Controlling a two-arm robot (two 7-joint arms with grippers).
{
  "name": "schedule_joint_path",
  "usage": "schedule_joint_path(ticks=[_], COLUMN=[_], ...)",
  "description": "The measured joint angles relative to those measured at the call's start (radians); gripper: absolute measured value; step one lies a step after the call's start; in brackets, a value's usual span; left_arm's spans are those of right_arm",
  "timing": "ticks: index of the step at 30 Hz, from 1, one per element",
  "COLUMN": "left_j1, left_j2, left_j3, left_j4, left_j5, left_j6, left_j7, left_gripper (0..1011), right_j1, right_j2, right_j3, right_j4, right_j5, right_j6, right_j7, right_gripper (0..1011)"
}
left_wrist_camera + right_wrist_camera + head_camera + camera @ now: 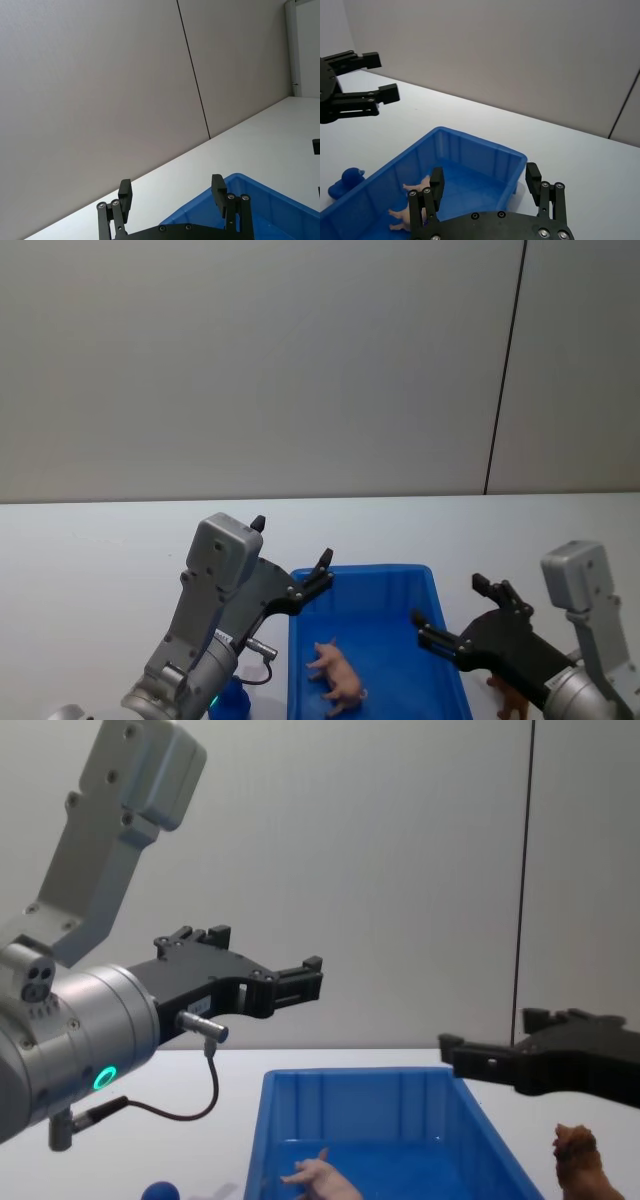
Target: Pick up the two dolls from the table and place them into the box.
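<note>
Reddish-brown doll (510, 698) on the desk (100, 540) beside the blue box (380, 568) looks light and squashy, best pinched round its middle by the spread right claw (449, 602); left claw (292, 540) hangs spread.

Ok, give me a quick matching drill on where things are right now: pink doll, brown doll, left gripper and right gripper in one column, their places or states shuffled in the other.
1. pink doll
2. brown doll
3. left gripper
4. right gripper

A. open, at the right rim of the box
B. lying inside the box
C. open, near the box's far left corner
D. outside the box, on its right

Pairs: 1-B, 2-D, 3-C, 4-A
</note>
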Motion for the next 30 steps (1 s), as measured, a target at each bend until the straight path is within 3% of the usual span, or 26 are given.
schedule_joint_path(ticks=[17,30], left_j1=[0.000,0.000], left_j2=[0.000,0.000], left_j3=[0.000,0.000], left_j4=[0.000,0.000], left_j5=[0.000,0.000], left_j6=[0.000,0.000], left_j7=[0.000,0.000], left_gripper=[1001,1001], right_j1=[-0.093,-0.129], right_j2=[0.043,0.053], right_j3=[0.029,0.035], right_j4=[-0.083,-0.083], right_j5=[0.021,0.022], right_j6=[0.029,0.059], right_j7=[-0.173,-0.217], right_gripper=[1001,1001])
